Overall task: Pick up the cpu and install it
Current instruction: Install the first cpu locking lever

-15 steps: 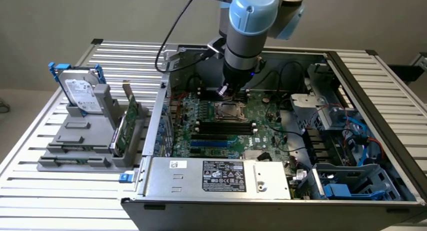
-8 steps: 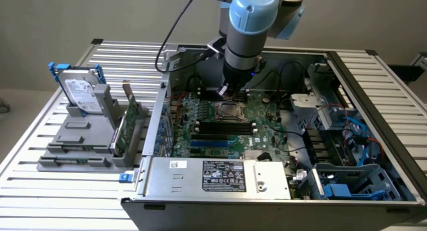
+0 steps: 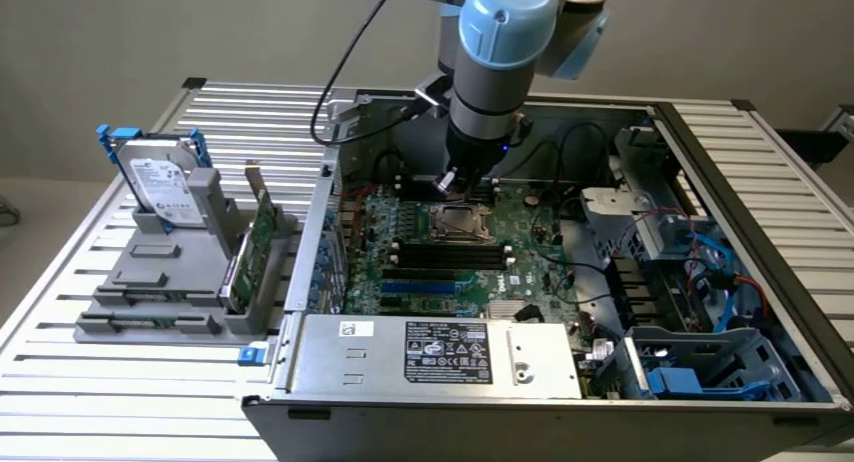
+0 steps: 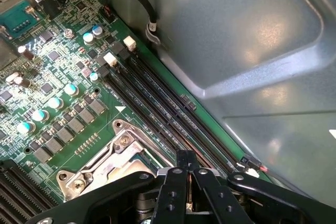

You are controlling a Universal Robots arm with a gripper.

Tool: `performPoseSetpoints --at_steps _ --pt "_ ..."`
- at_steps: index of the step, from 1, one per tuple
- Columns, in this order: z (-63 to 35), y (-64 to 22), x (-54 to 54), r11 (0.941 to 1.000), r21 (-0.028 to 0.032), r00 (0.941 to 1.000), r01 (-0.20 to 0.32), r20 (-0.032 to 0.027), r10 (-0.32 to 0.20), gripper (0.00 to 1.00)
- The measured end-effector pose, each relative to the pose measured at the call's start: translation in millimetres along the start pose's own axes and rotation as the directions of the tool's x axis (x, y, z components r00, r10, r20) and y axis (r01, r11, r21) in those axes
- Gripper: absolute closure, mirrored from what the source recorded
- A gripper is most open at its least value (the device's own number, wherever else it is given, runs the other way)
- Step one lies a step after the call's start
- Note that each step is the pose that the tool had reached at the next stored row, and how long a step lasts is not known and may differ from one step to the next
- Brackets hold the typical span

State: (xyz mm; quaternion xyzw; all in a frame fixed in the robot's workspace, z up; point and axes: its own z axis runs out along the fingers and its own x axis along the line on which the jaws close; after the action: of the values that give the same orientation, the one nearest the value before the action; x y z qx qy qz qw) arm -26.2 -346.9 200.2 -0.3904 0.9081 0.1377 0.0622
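My hand (image 3: pixel 450 186), fingers pressed together, hangs just beside the socket (image 3: pixel 461 224) in the open case (image 3: pixel 747 172); the cpu is not pinched between them. Eight dark memory slots (image 4: pixel 173 114) flank the socket, and one hard drive (image 3: pixel 163 190) stands apart on the bench (image 3: pixel 134 402).

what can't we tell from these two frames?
Socket centre: wrist view, under the tool; exterior view, too small to tell if a chip sits there.
Hard drive label text: exterior view, too small.
Case near wall: exterior view, cut off by the bottom edge.
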Motion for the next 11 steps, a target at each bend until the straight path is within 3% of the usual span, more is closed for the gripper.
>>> performPoseSetpoints --at_steps 5,11 --pt "-0.3 -0.9 0.9 1.0 -0.0016 1.0 -0.005 0.0041 0.005 0.89" --pt "-0.7 -1.6 1.6 0.9999 0.0006 0.9999 -0.015 0.0063 0.015 0.89"
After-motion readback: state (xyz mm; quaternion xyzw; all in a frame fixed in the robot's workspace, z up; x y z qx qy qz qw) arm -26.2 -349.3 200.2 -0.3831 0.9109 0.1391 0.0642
